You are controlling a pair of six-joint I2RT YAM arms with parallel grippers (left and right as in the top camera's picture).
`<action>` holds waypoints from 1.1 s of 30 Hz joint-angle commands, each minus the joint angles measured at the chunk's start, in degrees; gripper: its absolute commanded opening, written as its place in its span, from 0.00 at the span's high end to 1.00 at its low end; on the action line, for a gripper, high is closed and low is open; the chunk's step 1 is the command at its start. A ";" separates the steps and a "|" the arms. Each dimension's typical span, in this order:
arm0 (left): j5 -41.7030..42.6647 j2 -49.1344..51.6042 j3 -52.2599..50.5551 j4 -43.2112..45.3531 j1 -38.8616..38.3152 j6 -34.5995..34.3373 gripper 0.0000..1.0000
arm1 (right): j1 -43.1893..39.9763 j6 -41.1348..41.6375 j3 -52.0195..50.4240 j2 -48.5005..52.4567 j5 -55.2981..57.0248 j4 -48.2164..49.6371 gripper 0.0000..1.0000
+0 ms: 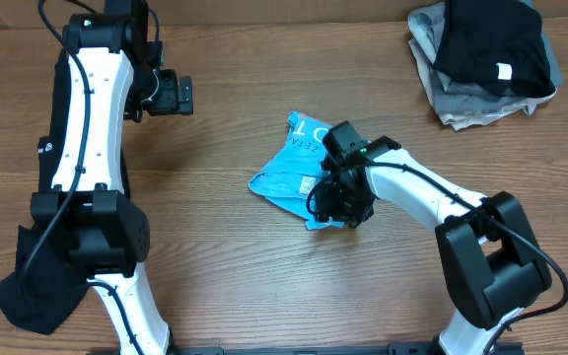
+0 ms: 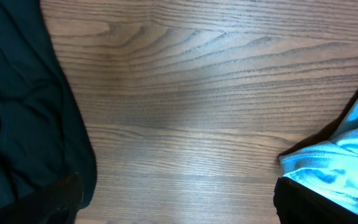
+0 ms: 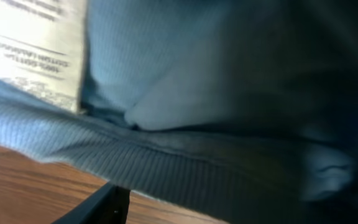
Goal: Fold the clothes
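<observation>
I see the wood-grain counter (image 1: pixel 225 286) in every view. At its near left edge a black garment (image 1: pixel 28 291) lies crumpled by the left arm's base. Mid-counter, the right fingers (image 1: pixel 338 205) press into the bunched light blue T-shirt (image 1: pixel 286 179). They are about half open, though fabric and a white label (image 3: pixel 36 43) crowd the lens. Farther back, the left fingers (image 1: pixel 174 95) hang wide apart, empty. A black-and-grey pile (image 1: pixel 481 59) sits far right.

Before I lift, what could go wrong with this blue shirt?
The light blue T-shirt lies crumpled, so the right gripper may catch several layers and lift a lump. Fabric fills the right wrist view, so the grasp cannot be checked. The left gripper sits far off, open, unable to help spread it.
</observation>
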 commanded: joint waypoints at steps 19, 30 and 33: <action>0.46 0.42 1.01 -0.02 -0.11 1.11 0.00 | -21.55 2.78 -2.89 -0.28 17.66 16.55 0.46; 0.92 0.42 1.01 0.13 -0.11 1.11 0.00 | -25.14 1.36 5.60 -7.78 4.11 5.97 0.46; 0.90 0.42 1.01 0.20 -0.09 1.11 0.00 | -25.14 4.66 5.97 -14.49 1.95 2.34 0.41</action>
